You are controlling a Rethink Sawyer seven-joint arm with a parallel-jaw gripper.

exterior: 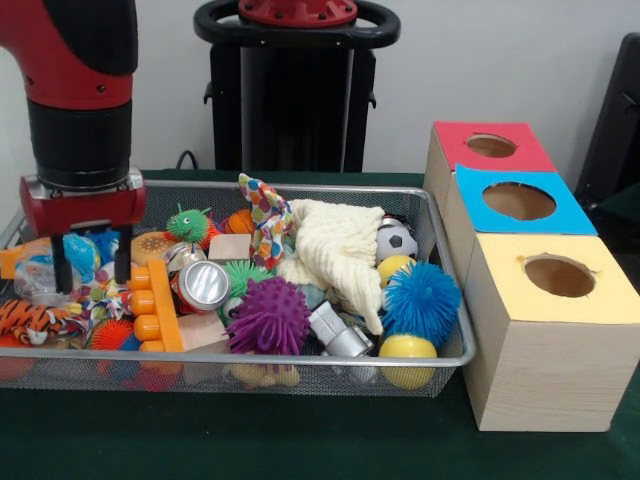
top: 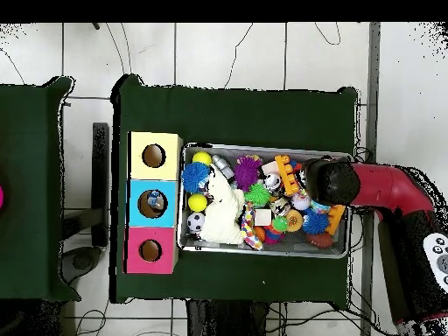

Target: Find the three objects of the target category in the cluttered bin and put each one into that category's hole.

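Dark green cloth covers the worktop (exterior: 300, 440), and a pale wall stands behind it. At the front view's left, the tool (exterior: 92, 268) hangs over the left end of the wire bin (exterior: 455, 350), its two black fingers spread apart and pointing down with nothing between them; their tips sit just above a clear-wrapped blue toy (exterior: 70, 258) and a tiger-striped toy (exterior: 30, 320). Which category is wanted cannot be told. If it is balls, the likely picks lie toward the bin's right end: purple spiky ball (exterior: 268, 315), blue spiky ball (exterior: 420, 298), yellow ball (exterior: 407, 348), with a small football (exterior: 396, 240) to the right of the cream cloth (exterior: 335, 250). A good grasp would probably come straight down on one exposed item, fingers straddling it, clear of the cloth and the can (exterior: 203, 285). Past the bin's right end stand three boxes with holes: red (exterior: 490, 145), blue (exterior: 518, 200), yellow (exterior: 558, 275)
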